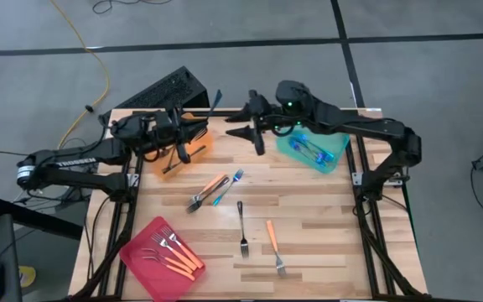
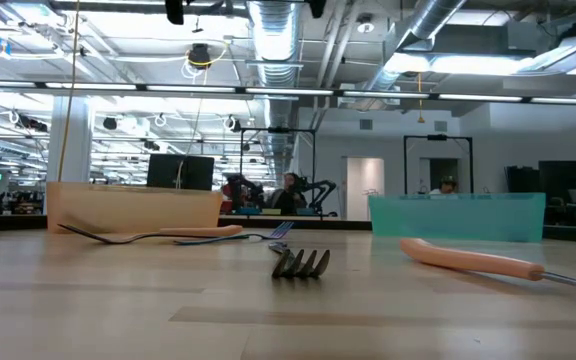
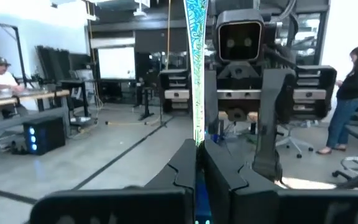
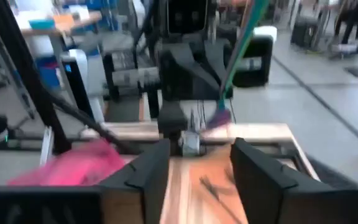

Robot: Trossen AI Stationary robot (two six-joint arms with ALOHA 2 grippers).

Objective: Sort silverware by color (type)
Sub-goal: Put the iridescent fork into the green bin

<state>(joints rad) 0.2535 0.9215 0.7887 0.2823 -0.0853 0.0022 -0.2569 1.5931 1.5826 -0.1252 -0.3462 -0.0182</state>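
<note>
Blue fork (image 3: 197, 68) stands clamped in the left end effector (image 3: 199, 163), seen in its wrist view. Right end effector (image 4: 194, 163) gapes empty. Other forks (image 1: 243, 228) lie mid-surface (image 1: 342, 243); low view hides both arms.

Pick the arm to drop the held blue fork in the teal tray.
Right, probably via handover. The left gripper grips the blue fork above the orange tray, across from the teal tray. The right gripper is open beside that tray.

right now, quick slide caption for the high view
Left gripper lifts a blue-handled fork toward the open right gripper; five forks remain loose on the table.
</note>
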